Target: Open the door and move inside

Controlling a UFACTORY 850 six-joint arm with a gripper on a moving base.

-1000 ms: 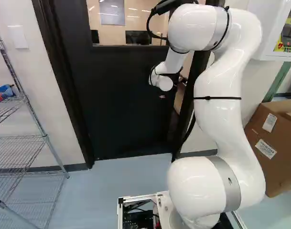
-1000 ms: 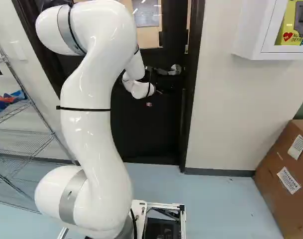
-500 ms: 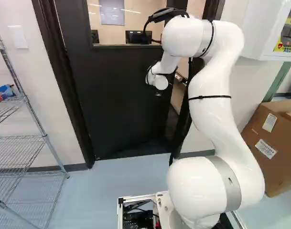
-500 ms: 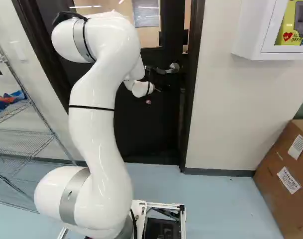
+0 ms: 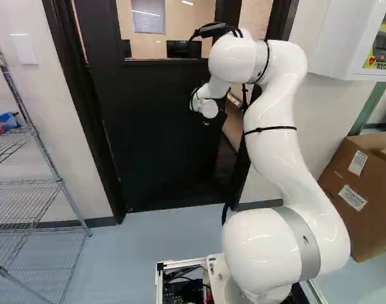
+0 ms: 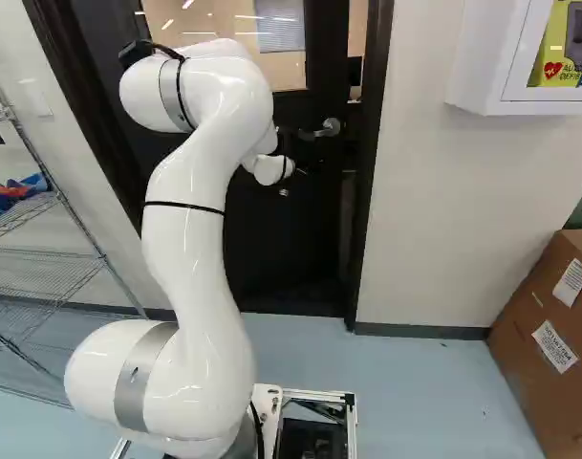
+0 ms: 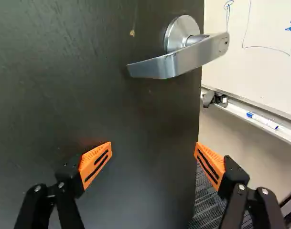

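Observation:
The black door (image 5: 158,126) is ajar in the left base view, its free edge swung away from the frame. Its silver lever handle (image 6: 321,130) shows beside the wrist in the right base view. The gripper (image 6: 292,176) is dark against the door there and mostly hidden by the white wrist. In the wrist view my gripper (image 7: 154,149) stands open with nothing held. One orange-padded finger is over the door's face (image 7: 135,114), the other over the gap past its free edge. The lever handle (image 7: 178,55) lies ahead of the fingers, clear of both.
Through the gap stand a whiteboard (image 7: 260,38) and its tray (image 7: 245,112) with a blue marker. The dark frame (image 6: 367,191) borders the doorway. A wire shelf (image 5: 37,196) stands left of it; to the right are a cardboard box (image 6: 549,335) and a white wall cabinet (image 6: 491,57).
The door has swung further away from the base, widening the gap at its free edge. My arm has reached further forward, its upper part sinking in both base views. The base has not moved.

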